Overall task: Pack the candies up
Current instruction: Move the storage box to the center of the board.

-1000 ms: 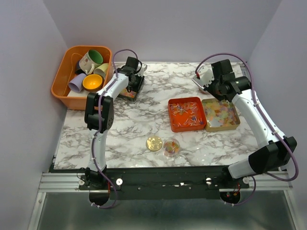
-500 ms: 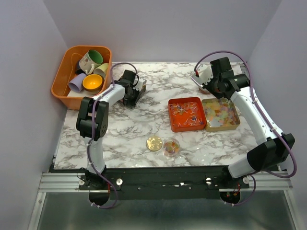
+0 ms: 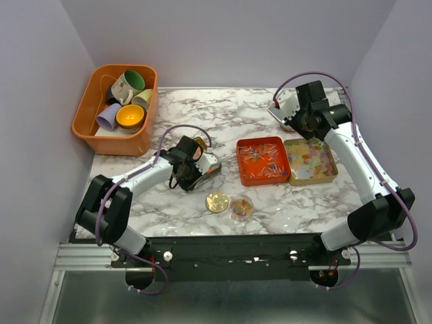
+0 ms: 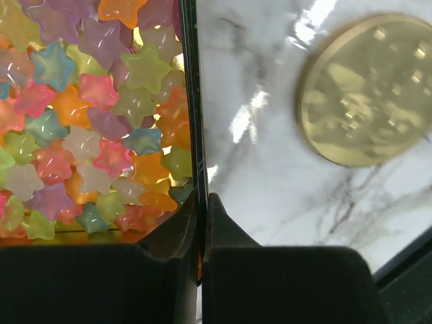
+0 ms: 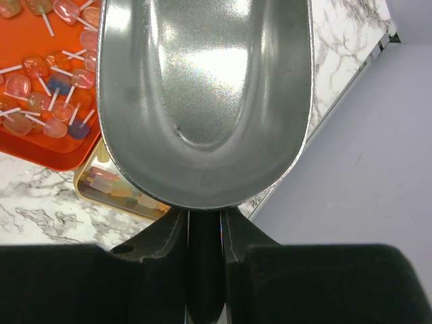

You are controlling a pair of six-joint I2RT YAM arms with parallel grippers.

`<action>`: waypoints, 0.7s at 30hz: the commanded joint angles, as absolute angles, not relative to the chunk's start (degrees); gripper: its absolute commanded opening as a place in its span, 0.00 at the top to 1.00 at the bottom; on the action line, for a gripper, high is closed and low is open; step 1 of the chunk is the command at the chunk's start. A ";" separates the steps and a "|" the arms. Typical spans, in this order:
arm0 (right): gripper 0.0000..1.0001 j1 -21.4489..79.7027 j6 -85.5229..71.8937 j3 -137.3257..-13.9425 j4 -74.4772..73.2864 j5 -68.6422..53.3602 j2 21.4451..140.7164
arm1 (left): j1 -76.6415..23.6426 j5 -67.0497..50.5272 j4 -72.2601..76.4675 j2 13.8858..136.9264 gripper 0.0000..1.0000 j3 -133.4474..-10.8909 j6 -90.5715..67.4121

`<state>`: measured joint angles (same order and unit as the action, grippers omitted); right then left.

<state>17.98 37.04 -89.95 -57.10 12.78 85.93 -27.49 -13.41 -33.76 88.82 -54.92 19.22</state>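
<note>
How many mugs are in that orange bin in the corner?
5, in the orange bin at the far left: a patterned mug with green inside, a pale green mug, a purple mug, a dark blue mug behind it and an orange mug in front. More may be hidden underneath.

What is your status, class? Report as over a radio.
Left gripper shut on candy box wall. Right gripper shut on empty scoop. Star candies in box. Gold disc lies close beside.

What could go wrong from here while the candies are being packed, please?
The left gripper pinches the container of star candies by one thin wall only; it could slip or tilt and spill them.
The gold disc lies close beside that container; set down on it, the container might tip.
The right gripper holds the metal scoop by its narrow handle; loaded, it might twist.
</note>
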 commanded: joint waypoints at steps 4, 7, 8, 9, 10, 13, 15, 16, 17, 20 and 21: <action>0.99 17.58 35.95 -91.58 -57.74 10.90 84.90 | -33.66 -14.50 -31.91 81.57 0.93 -47.20 34.17; 0.99 17.67 35.95 -91.41 -57.83 10.81 84.47 | -35.33 -13.28 -30.24 81.74 0.93 -46.41 36.47; 0.99 17.75 35.95 -91.23 -57.92 10.81 84.29 | -35.68 -12.84 -29.63 82.78 0.93 -46.49 37.87; 1.00 17.67 35.95 -91.06 -57.83 10.81 84.11 | -36.29 -12.22 -28.84 83.31 0.93 -46.84 38.58; 0.99 17.67 35.95 -90.71 -57.92 10.90 83.68 | -36.56 -11.96 -28.48 83.93 0.93 -47.19 39.45; 0.99 17.67 36.04 -89.74 -57.83 10.90 82.97 | -37.53 -11.16 -27.77 86.39 0.93 -49.04 42.62; 0.99 17.67 36.21 -88.51 -57.92 10.99 82.09 | -38.23 -11.16 -27.95 88.15 0.93 -50.88 44.46; 0.99 17.58 36.21 -88.07 -57.92 10.99 81.74 | -38.93 -11.08 -27.86 88.59 0.93 -51.32 44.99; 0.99 17.75 36.30 -87.46 -57.75 11.07 81.22 | -39.28 -11.07 -27.77 89.29 0.93 -51.68 45.35; 0.99 17.67 36.47 -86.75 -57.74 11.25 80.68 | -40.25 -11.16 -27.95 91.05 0.93 -53.43 45.62; 0.99 17.67 36.56 -86.49 -57.66 11.34 80.25 | -40.25 -11.34 -27.86 91.40 0.92 -54.22 45.44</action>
